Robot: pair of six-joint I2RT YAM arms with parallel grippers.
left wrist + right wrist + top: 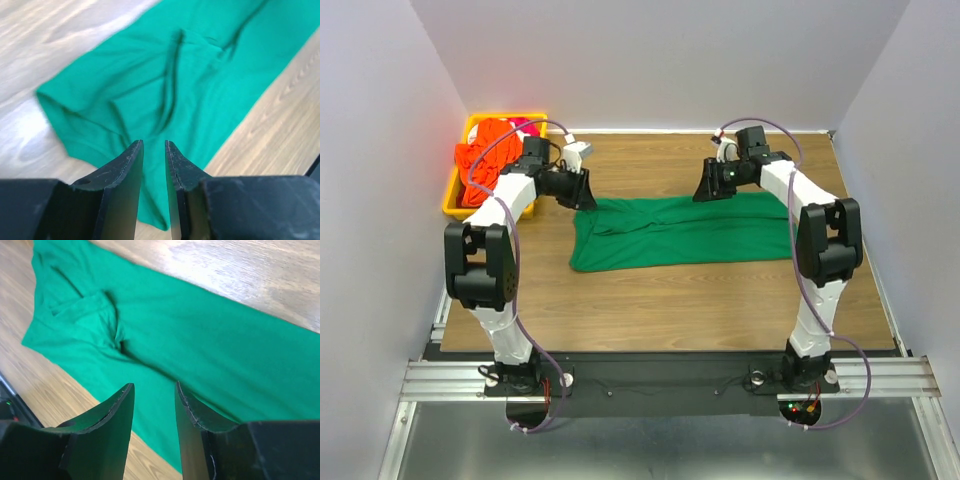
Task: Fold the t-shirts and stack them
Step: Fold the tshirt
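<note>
A green t-shirt (680, 235) lies on the wooden table, folded lengthwise into a long band. My left gripper (585, 195) hovers over its far left corner, open, with only cloth (150, 85) showing below the gap between the fingers (154, 142). My right gripper (705, 190) hangs over the band's far edge right of the middle, also open and empty (154, 385), the green cloth (200, 340) spread beneath it. A bright orange t-shirt (485, 160) is bunched up in the bin at the back left, and a bit of red-pink t-shirt (523, 124) peeks out behind it.
The yellow-orange plastic bin (455, 205) stands at the table's back left corner, just left of my left arm. White walls close in the table on the left, back and right. Bare wood (670, 310) runs between the green shirt and the arm bases.
</note>
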